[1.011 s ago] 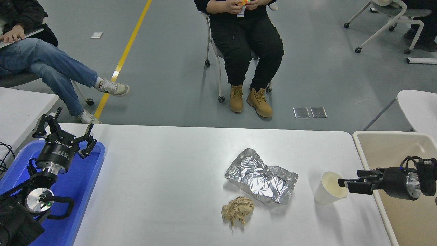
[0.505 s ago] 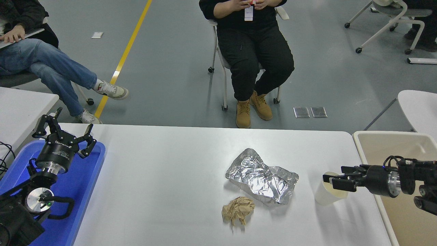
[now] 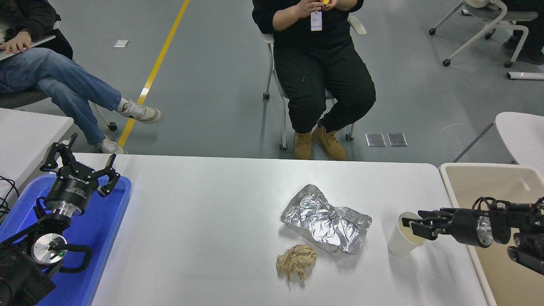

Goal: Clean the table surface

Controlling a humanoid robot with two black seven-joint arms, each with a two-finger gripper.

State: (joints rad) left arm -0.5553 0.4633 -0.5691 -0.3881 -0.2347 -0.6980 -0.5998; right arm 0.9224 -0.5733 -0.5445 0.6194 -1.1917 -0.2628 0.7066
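The white table surface [image 3: 204,221] carries a crumpled foil tray [image 3: 327,221], a ball of brown paper [image 3: 296,261] in front of it, and a white paper cup [image 3: 398,242] to the right. My right gripper [image 3: 411,226] reaches in from the right at the cup's rim. Its fingers stand slightly apart, one over the cup's mouth and one at the near wall, and the cup leans a little. My left gripper [image 3: 80,163] is parked open over the blue tray [image 3: 102,238] at the lower left.
A beige bin [image 3: 480,182] stands against the table's right end, under my right arm. A person sits on a chair [image 3: 272,85] just beyond the far edge, and another person [image 3: 63,85] sits at the upper left. A second white table [image 3: 25,131] is at the left.
My right gripper has moved left, from the cup's right side to over its mouth. The cup has shifted slightly left. The seated person has rolled nearer to the right.
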